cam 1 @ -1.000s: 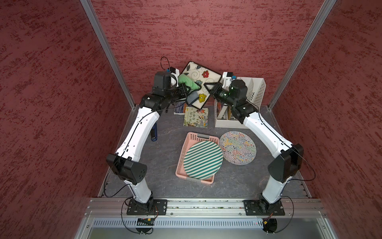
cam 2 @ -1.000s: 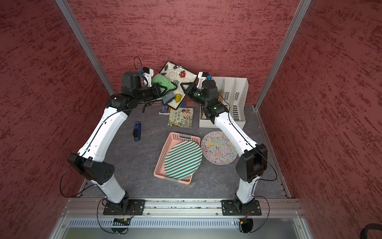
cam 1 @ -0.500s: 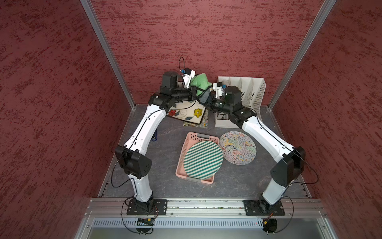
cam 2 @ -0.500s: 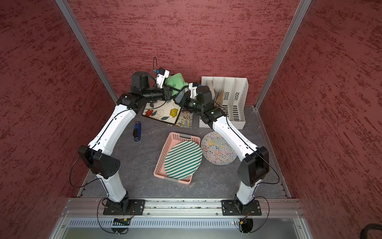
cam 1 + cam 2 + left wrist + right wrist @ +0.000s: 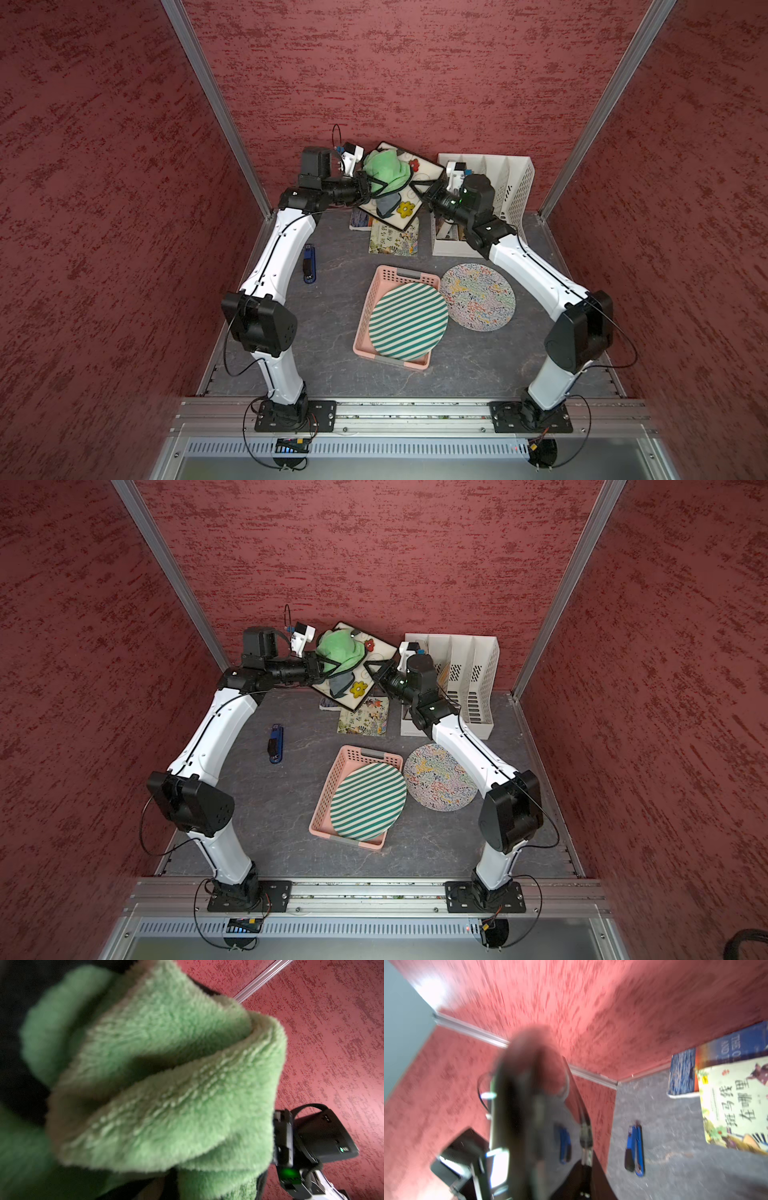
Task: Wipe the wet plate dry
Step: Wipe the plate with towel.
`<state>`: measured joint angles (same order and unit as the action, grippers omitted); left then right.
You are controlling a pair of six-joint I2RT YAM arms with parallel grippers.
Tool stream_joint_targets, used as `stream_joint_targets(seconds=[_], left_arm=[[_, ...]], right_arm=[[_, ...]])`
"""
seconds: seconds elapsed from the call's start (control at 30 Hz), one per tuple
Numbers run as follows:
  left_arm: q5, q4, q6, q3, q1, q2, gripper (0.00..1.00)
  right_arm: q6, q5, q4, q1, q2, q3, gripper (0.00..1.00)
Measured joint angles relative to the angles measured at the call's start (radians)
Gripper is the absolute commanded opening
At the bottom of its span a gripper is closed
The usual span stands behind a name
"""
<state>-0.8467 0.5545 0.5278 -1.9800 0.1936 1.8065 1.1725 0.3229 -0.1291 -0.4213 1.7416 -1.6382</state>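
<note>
Flowered white square plate (image 5: 405, 208) hangs tilted at the far side, right pincer (image 5: 419, 194) pinching its edge. Left pincer (image 5: 369, 188) clamps a fluffy green cloth (image 5: 384, 170) against it.

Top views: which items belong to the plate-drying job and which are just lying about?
In the job: green cloth, shut in the left gripper; flowered square plate, held at its edge by the right gripper.

Lying about: green-striped plate in the pink basket; squiggle-patterned plate; blue stapler; picture book; white file rack.
</note>
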Motion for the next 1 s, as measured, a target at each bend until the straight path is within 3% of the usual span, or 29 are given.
stream_joint_targets(seconds=[0.1,0.2,0.33,0.43,0.6,0.73,0.9,1.0], left_arm=[[-0.056,-0.182,0.168,0.103,-0.030,-0.047,0.00],[-0.087,-0.503,0.473,0.216,-0.071,-0.080,0.00],[-0.069,-0.929,0.843,0.208,-0.080,-0.007,0.00],[-0.048,-1.130,1.032,0.140,-0.074,0.065,0.00],[-0.011,-1.288,1.205,0.035,-0.059,0.137,0.00],[0.017,-1.363,1.305,-0.107,-0.041,0.193,0.00],[0.049,-1.408,1.385,-0.291,-0.024,0.248,0.00],[0.094,-1.439,1.415,-0.327,-0.006,0.251,0.00]], right_arm=[[0.048,-0.015,-0.070,0.077,0.000,-0.002,0.00],[0.124,-0.045,-0.158,0.138,0.000,-0.005,0.00],[0.202,-0.052,-0.283,0.156,0.000,-0.015,0.00],[0.270,-0.027,-0.360,0.146,0.009,-0.048,0.00],[0.359,0.059,-0.483,0.131,0.072,-0.188,0.00],[0.366,0.124,-0.508,0.111,0.069,-0.198,0.00],[0.418,0.166,-0.552,0.072,0.079,-0.198,0.00],[0.452,0.209,-0.600,0.052,0.137,-0.298,0.00]])
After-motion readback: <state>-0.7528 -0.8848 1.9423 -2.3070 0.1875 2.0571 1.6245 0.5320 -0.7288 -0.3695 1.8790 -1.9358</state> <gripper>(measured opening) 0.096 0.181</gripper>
